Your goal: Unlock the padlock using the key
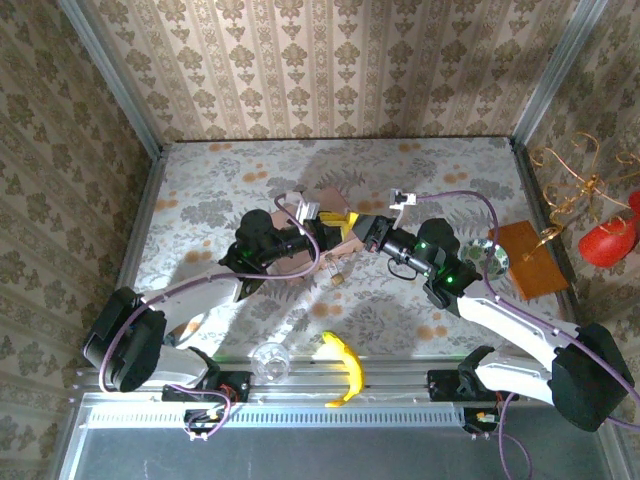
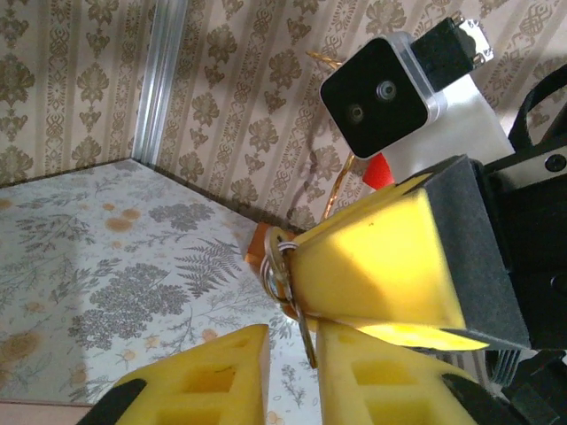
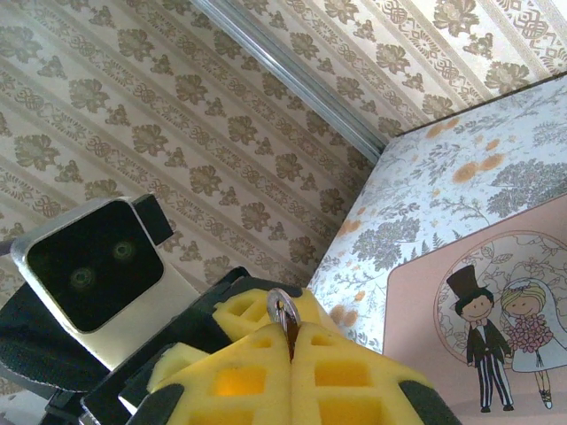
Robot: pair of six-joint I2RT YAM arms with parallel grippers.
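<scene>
The key (image 2: 305,336) is hanging blade-down from a silvery ring (image 2: 276,258), in the air above the table's (image 1: 220,180) middle. The ring is sitting clamped in the right tool (image 3: 291,341), whose yellow fingers are pressing fully together, with a loop of ring poking out of the seam. The left tool (image 2: 292,354) is waiting directly below with its fingers a narrow gap apart and the key's tip dipping into that gap. I cannot tell whether either finger is touching the key. A small brass-coloured item, which I am taking for the padlock (image 1: 340,277), is lying loose on the table just to the near-edge side of the pink tin (image 3: 461,292), under the two tools. Risks: the key is dangling freely, so a pinch could be swinging it aside or catching it skewed. A hold low on the blade would be leaving too little to enter the lock. If the right tool lets go too soon, the key drops. The padlock is unrestrained and could be sliding when pushed. Count: one key, one ring, one padlock, one tin, one banana (image 1: 345,368) and one clear glass (image 1: 270,360) at the near edge, and two tools.
</scene>
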